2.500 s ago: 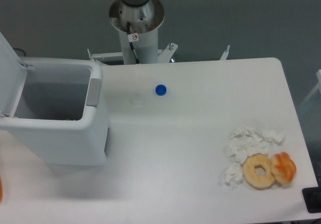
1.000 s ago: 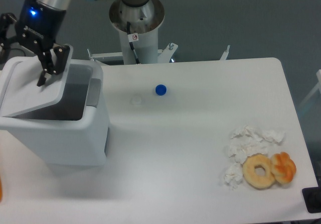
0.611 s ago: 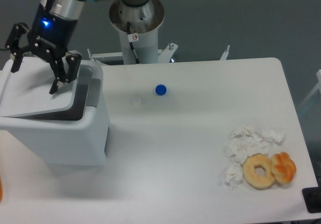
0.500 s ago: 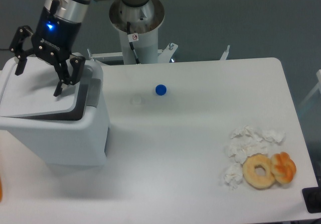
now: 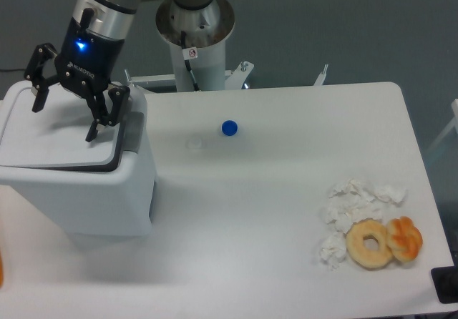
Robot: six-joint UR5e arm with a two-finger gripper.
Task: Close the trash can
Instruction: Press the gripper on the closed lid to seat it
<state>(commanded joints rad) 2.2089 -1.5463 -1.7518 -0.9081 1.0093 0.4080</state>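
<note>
The trash can [image 5: 100,197] is a large white boxy bin at the left of the table. Its flat white lid [image 5: 50,144] lies almost level over the opening, with a thin dark gap along its front and right edges. A grey latch tab [image 5: 133,129] sits on the bin's right rim. My gripper [image 5: 63,122] is open and empty, with its black fingers [image 5: 93,129] spread wide and pointing down onto the lid.
A blue bottle cap [image 5: 229,127] and a faint clear cap [image 5: 194,144] lie mid-table. Crumpled tissues [image 5: 351,208], a doughnut [image 5: 370,243] and an orange pastry [image 5: 405,238] lie at the right front. The robot's base column [image 5: 195,33] stands behind the table.
The lid stood upright and open, then swung down over the bin. My gripper came in from the upper left and moved right along the lid as it dropped nearly flat.
</note>
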